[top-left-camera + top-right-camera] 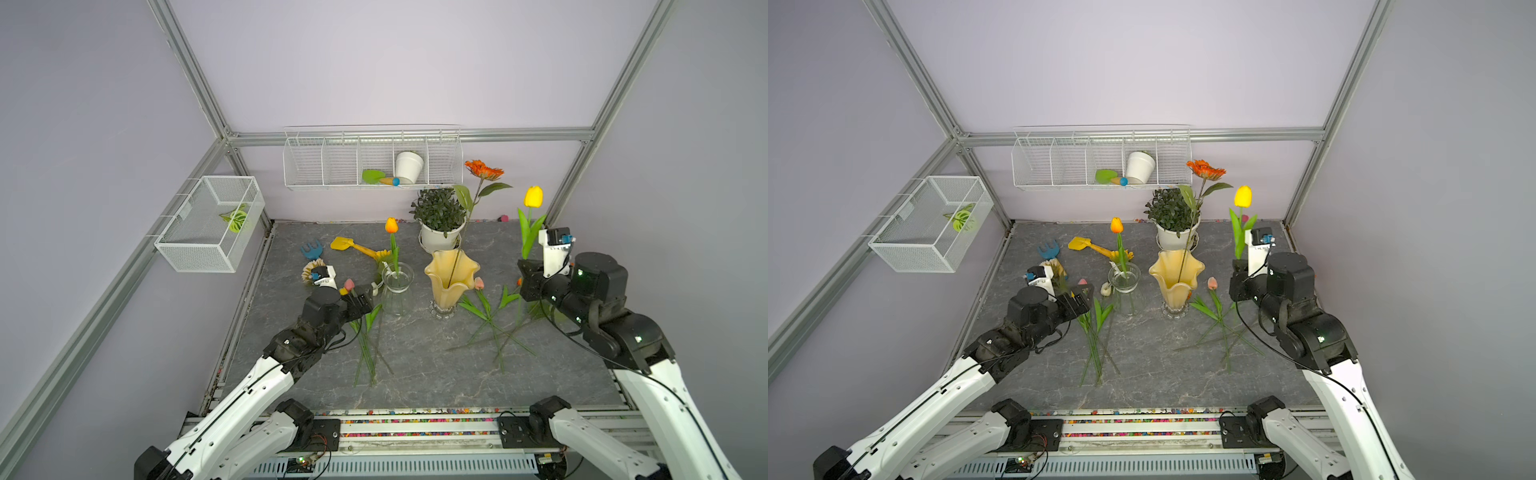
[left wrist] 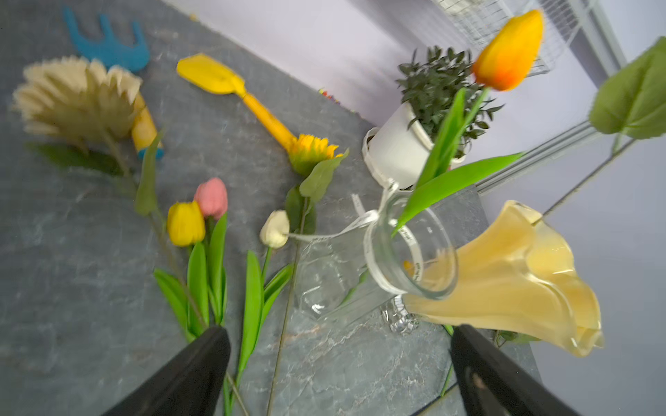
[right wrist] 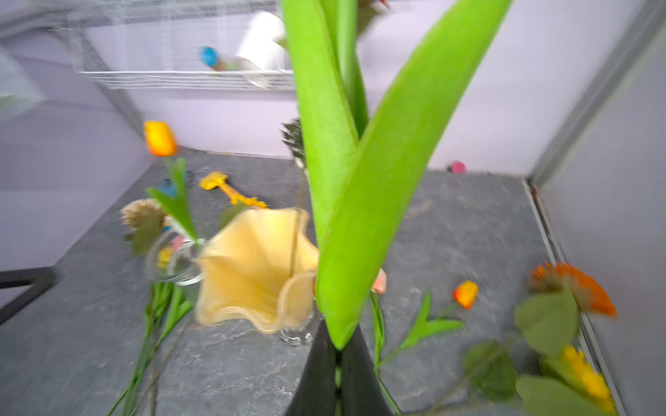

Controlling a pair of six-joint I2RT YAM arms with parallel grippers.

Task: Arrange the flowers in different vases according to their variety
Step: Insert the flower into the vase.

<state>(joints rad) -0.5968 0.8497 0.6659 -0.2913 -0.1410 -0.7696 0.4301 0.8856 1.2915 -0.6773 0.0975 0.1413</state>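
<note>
Yellow tulip [image 1: 533, 196]: upright, green leaves, stem clamped in right gripper [image 3: 338, 354].

high front top views look down; close wrist views share the yellow vase [image 2: 504, 270]

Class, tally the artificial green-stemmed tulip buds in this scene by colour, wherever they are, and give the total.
Orange tulip buds: 2
Yellow tulip buds: 2
Pink tulip buds: 2
Cream-white tulip bud: 1
Total: 7
Small pink item at the back: too small to identify, not counted.
</note>
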